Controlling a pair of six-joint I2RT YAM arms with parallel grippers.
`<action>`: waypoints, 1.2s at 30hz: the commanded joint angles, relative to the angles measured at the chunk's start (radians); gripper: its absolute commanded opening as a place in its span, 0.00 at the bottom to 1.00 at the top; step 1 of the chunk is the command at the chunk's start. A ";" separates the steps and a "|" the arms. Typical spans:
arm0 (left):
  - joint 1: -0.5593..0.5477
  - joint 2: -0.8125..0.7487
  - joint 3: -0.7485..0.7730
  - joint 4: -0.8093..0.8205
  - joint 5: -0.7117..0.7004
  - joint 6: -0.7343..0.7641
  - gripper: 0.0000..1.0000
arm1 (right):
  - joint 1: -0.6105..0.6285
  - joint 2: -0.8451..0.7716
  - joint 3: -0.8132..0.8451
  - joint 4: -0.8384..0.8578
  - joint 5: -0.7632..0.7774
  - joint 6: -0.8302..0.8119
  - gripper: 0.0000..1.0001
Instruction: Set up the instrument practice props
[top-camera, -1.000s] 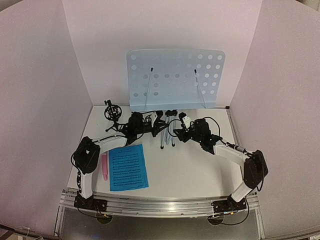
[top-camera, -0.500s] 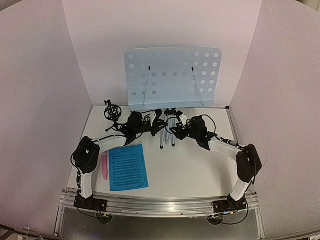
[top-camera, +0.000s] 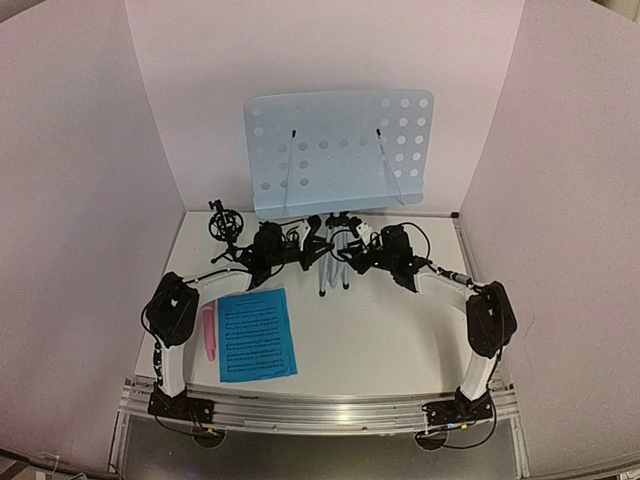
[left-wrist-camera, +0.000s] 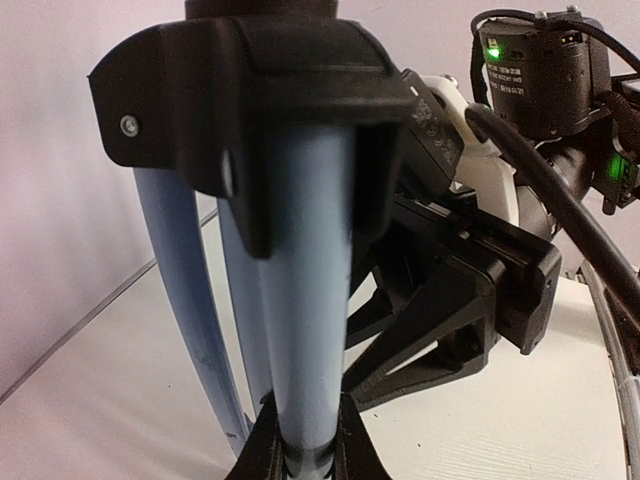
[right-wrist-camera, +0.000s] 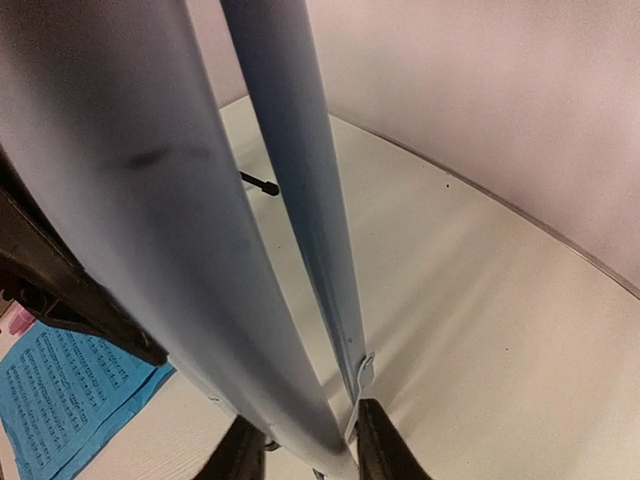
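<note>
The pale-blue perforated music-stand desk (top-camera: 340, 150) stands at the back, its silver tripod legs (top-camera: 335, 268) folded together below it. My left gripper (top-camera: 303, 246) is shut on one stand leg (left-wrist-camera: 305, 300), which sits tight between the fingers in the left wrist view, where the gripper (left-wrist-camera: 305, 458) shows at the bottom. My right gripper (top-camera: 358, 256) is shut on another leg (right-wrist-camera: 150, 220), with the gripper (right-wrist-camera: 305, 458) flanking it. The blue sheet-music pages (top-camera: 257, 335) lie flat at the front left. The pink microphone (top-camera: 209, 332) lies beside them. The small black tripod mic mount (top-camera: 225, 222) stands at the back left.
White walls enclose the table on three sides. A metal rail (top-camera: 320, 408) runs along the near edge between the arm bases. The right arm's wrist and cables (left-wrist-camera: 540, 90) are close behind the stand in the left wrist view. The sheet music (right-wrist-camera: 70, 400) shows lower left in the right wrist view.
</note>
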 joint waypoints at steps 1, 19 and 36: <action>-0.023 -0.016 0.000 -0.002 0.083 0.016 0.00 | -0.009 0.031 0.058 0.028 -0.024 0.028 0.21; 0.017 -0.098 0.019 -0.283 0.096 0.113 0.00 | -0.052 -0.208 -0.045 -0.329 0.144 -0.144 0.00; 0.015 -0.144 0.026 -0.579 0.082 0.303 0.00 | -0.055 -0.432 -0.217 -0.625 0.252 -0.237 0.00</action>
